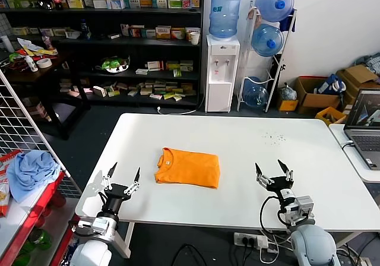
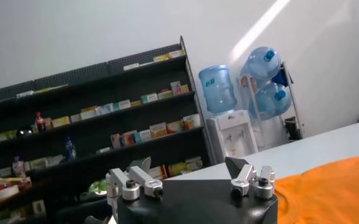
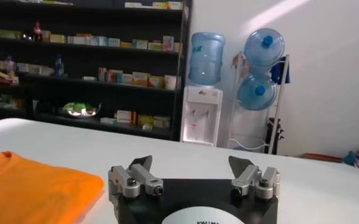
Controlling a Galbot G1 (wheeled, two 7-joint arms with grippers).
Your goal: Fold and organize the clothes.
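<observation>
The clothes, one bright orange T-shirt [image 1: 188, 167], lie folded into a compact rectangle on the white table [image 1: 237, 141], neck opening toward the left. My left gripper [image 1: 124, 176] hovers open over the table's front left corner, a hand's width left of the shirt. My right gripper [image 1: 273, 172] stands open near the front edge, to the right of the shirt. Neither touches the cloth. An orange edge of the T-shirt [image 2: 334, 189] shows in the left wrist view beyond the open left gripper [image 2: 189, 165]. In the right wrist view the T-shirt [image 3: 33, 185] lies beside the open right gripper [image 3: 191, 163].
A light blue cloth [image 1: 31, 170] lies on a red rack at the left, in front of a white wire grid [image 1: 24, 129]. A laptop [image 1: 364, 123] sits on a side table at the right. Small dark specks [image 1: 273, 138] dot the table's far right. Shelves and a water dispenser [image 1: 222, 70] stand behind.
</observation>
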